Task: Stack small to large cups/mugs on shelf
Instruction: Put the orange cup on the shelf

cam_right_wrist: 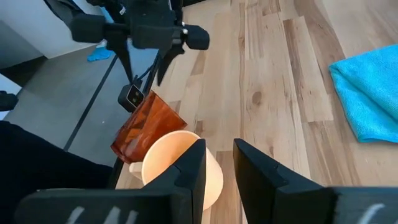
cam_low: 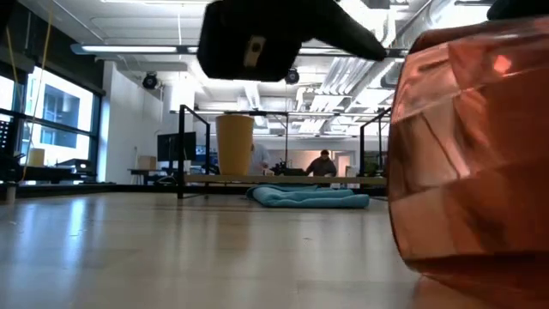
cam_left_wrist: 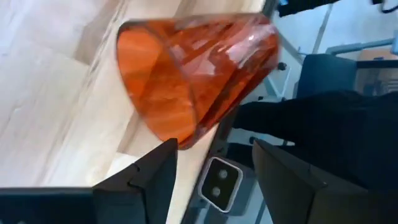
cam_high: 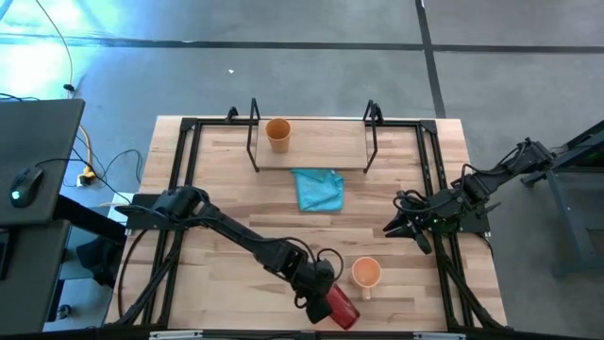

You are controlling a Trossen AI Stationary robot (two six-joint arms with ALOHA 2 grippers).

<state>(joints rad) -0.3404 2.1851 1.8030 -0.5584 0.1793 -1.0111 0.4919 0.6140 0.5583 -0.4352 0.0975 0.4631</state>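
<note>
A dark red ribbed cup (cam_high: 341,308) lies on its side at the table's near edge, its mouth turned toward my left gripper (cam_left_wrist: 214,149). In the left wrist view the cup (cam_left_wrist: 193,81) is just beyond the open fingers. In the right wrist view, my left gripper (cam_right_wrist: 158,68) hangs above the cup (cam_right_wrist: 146,124), apart from it. A bright orange mug (cam_high: 366,274) stands upright just right of the cup. The mustard-tan tumbler (cam_high: 277,133) stands on the shelf (cam_high: 330,144) at the far side. My right gripper (cam_high: 394,227) waits nearly closed over the table's right part.
A blue cloth (cam_high: 318,189) lies bunched on the table in front of the shelf. Black frame rails (cam_high: 436,179) run along the table's left and right sides. In the low view a person (cam_low: 323,163) sits in the room far behind the shelf.
</note>
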